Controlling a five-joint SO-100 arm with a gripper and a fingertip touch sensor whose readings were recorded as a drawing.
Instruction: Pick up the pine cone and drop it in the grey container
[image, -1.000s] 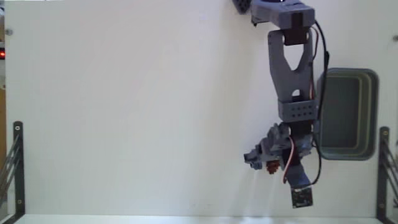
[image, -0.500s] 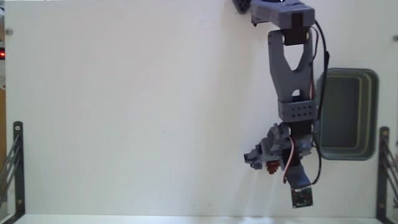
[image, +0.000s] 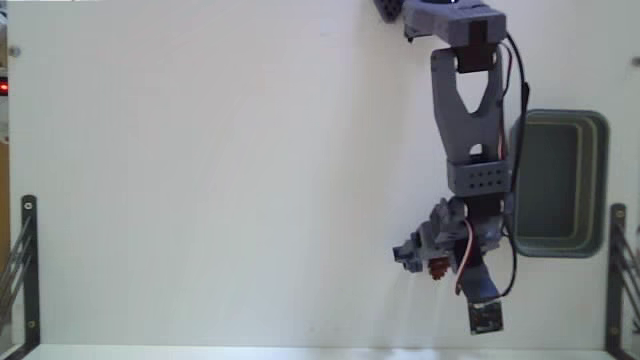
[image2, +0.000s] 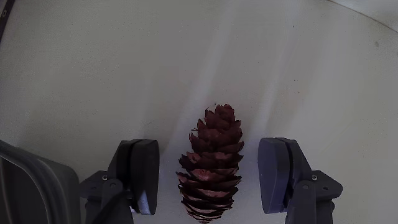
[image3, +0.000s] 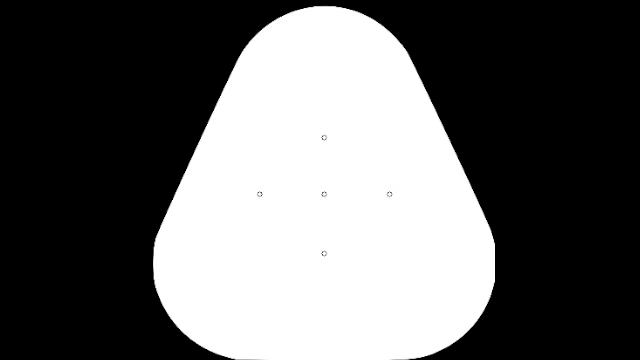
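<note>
In the wrist view the pine cone (image2: 211, 165), reddish-brown and scaly, lies lengthwise on the white table. It sits between the two fingers of my gripper (image2: 211, 155), which is open with a gap on each side of the cone. In the fixed view the gripper (image: 425, 262) is low over the table at the lower right. The cone is mostly hidden under it there. The grey container (image: 598, 180), a blue-grey tub, stands just right of the arm, at the table's right side.
Black metal brackets stand at the table's lower left (image: 27, 265) and lower right (image: 618, 270) in the fixed view. The arm's base (image: 450, 18) is at the top edge. A dark grey shape (image2: 31, 186) fills the wrist view's lower-left corner.
</note>
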